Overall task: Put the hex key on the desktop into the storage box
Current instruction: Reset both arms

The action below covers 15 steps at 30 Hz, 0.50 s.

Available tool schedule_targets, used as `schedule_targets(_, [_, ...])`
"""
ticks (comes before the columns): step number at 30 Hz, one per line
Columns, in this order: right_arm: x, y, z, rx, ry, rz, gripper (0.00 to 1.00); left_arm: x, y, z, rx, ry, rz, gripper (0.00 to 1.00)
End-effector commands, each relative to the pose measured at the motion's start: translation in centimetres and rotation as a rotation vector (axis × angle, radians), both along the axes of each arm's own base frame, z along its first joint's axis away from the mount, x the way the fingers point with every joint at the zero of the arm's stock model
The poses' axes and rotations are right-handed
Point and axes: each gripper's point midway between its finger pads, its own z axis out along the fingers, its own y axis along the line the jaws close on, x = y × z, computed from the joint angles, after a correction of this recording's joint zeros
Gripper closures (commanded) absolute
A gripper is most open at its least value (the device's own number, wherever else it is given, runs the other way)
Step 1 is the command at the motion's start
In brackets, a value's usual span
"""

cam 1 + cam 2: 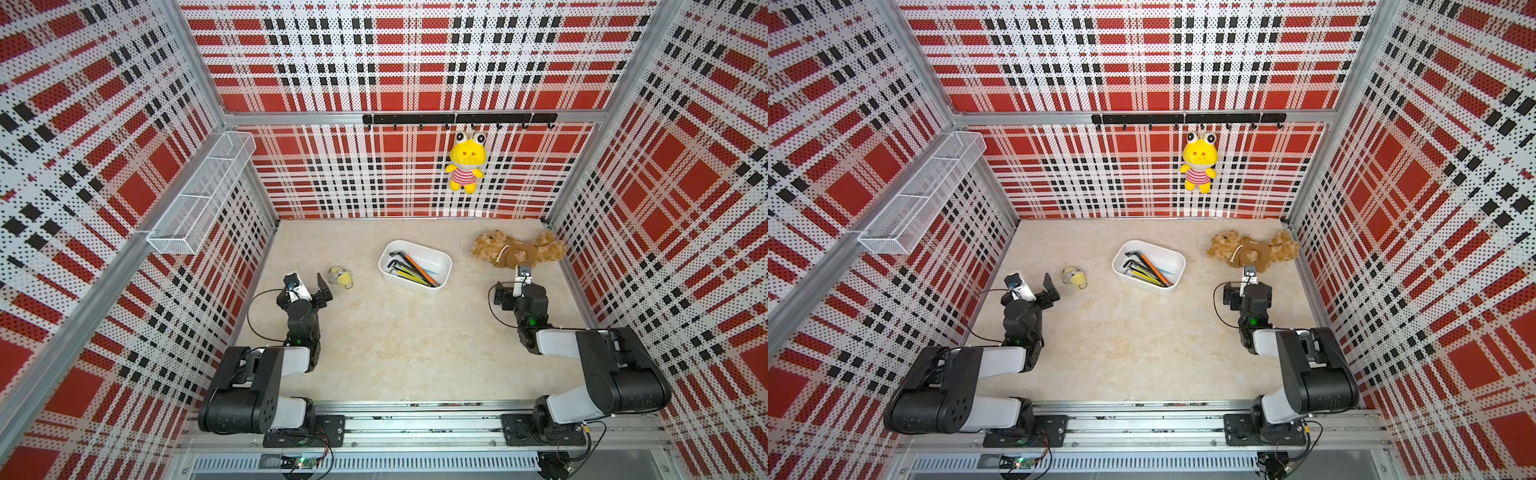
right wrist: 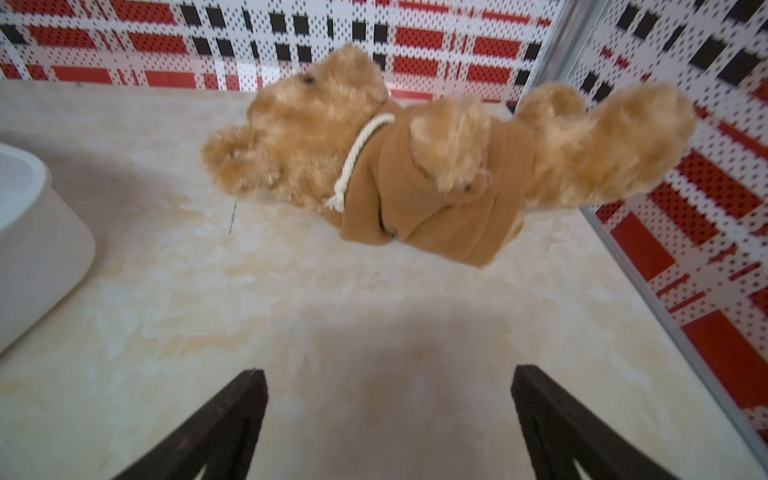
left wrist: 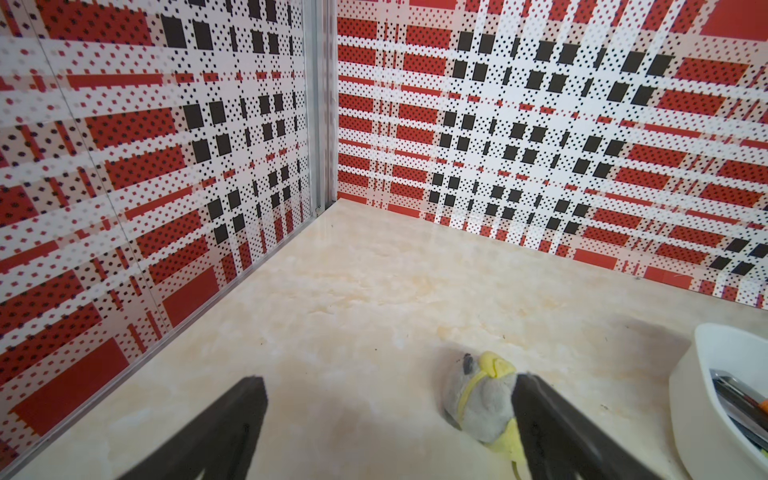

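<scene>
Top views: one storage box (image 1: 419, 246), hex keys (image 1: 409, 266) inside uncounted; one teddy bear (image 1: 517, 249), one small plush (image 1: 340, 276); table (image 1: 395, 345) centre bare; left hand (image 3: 388, 382), right hand (image 2: 388, 382) held open.

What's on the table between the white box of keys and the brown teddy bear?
Nothing: between the storage box and the teddy bear only bare desktop shows, in both top views.

The desktop (image 1: 395, 353) looks like smooth, slightly glossy stone. The storage box (image 1: 436, 259) is smooth white plastic. The teddy bear (image 1: 515, 249) is fluffy cloth.
</scene>
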Motion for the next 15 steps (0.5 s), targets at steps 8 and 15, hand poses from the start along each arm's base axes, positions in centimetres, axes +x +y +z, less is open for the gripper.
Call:
schedule_targets(8, [0.7,0.2,3.3,0.031,-0.191,0.051,0.00,-1.1,-0.8,0.3,0.062,-0.109,-0.043,0.01])
schedule_targets(15, [0.6,0.2,3.3,0.031,-0.193,0.051,0.00,-0.2,0.2,0.2,0.035,-0.092,0.025,0.01])
